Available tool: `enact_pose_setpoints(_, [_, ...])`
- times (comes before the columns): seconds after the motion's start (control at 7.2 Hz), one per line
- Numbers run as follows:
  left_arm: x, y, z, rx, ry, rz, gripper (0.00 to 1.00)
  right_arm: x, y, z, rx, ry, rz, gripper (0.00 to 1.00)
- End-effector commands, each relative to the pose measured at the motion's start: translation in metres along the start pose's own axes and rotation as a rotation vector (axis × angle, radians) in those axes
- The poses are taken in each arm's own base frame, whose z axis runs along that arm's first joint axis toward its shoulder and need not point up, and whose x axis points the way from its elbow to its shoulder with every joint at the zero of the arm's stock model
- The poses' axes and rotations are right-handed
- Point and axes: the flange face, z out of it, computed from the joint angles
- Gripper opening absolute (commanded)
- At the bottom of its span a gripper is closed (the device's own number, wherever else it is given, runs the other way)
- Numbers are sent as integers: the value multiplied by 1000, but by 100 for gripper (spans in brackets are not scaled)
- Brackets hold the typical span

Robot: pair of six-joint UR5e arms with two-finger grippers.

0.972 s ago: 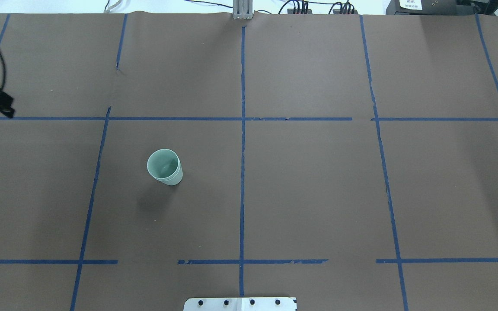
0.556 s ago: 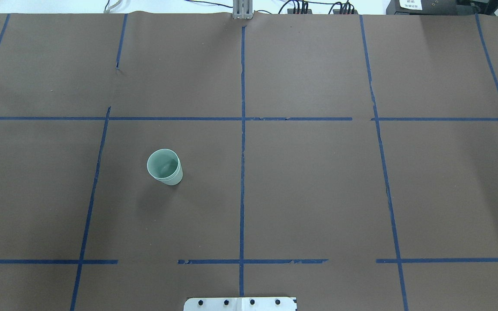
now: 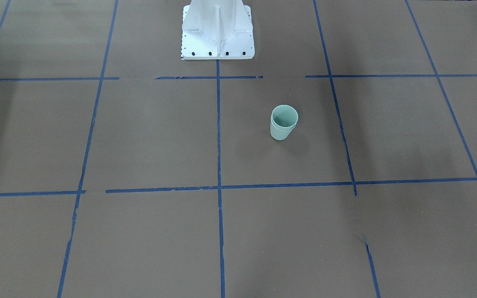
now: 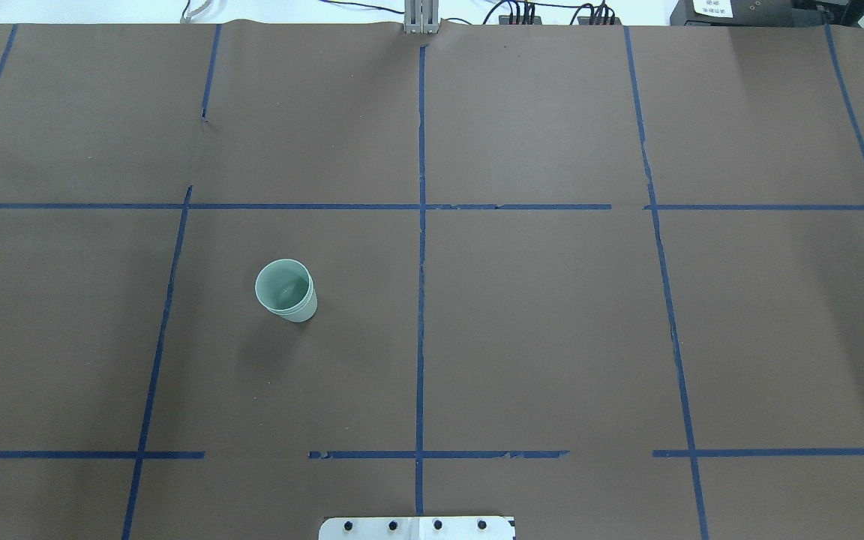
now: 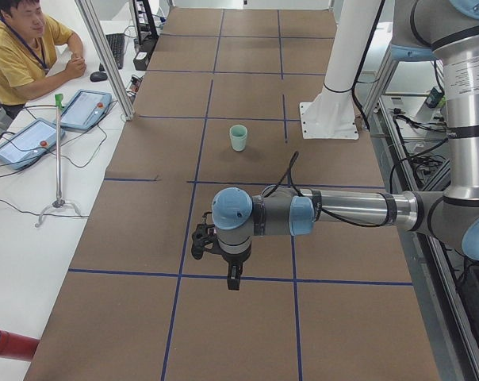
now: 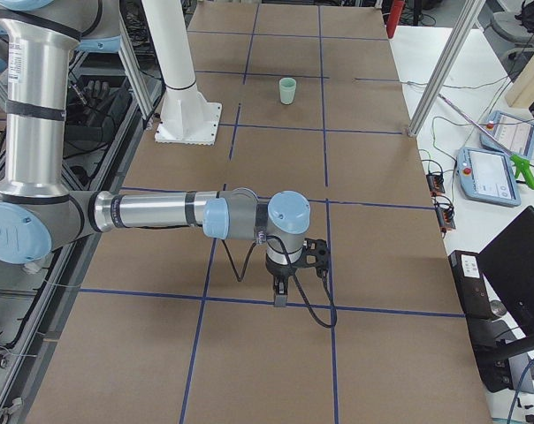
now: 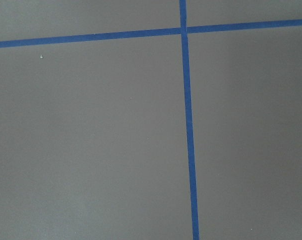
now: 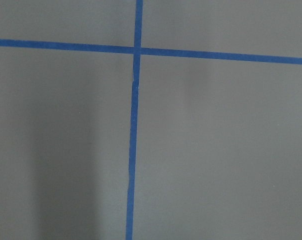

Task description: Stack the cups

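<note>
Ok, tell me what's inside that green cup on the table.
A second green cup sits nested inside the outer cup, its rim just above the outer's. It looks empty. The outer cup's own bottom is covered by it.

Robotics lab, tape-gridded table [image 4: 552,337], teach pendants [image 5: 85,109], seated operator [image 5: 21,55]
</note>
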Motion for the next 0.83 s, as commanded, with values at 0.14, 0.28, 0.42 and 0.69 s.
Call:
enact_pose_setpoints(0.14, [1,-5,-2,6,-3,13,100,0,1,1,-1,0,1,100])
enact_pose_setpoints(0.28, [5,-6,-7,15,-5,21,100,0,0,0,1,0,1,100])
enact_pose_setpoints(0.42, [4,-7,-5,12,-1,19,100,0,0,0,1,0,1,100])
enact_pose_setpoints(0.69, [4,-7,-5,13,-1,21,100,1,1,0,0,0,2,100])
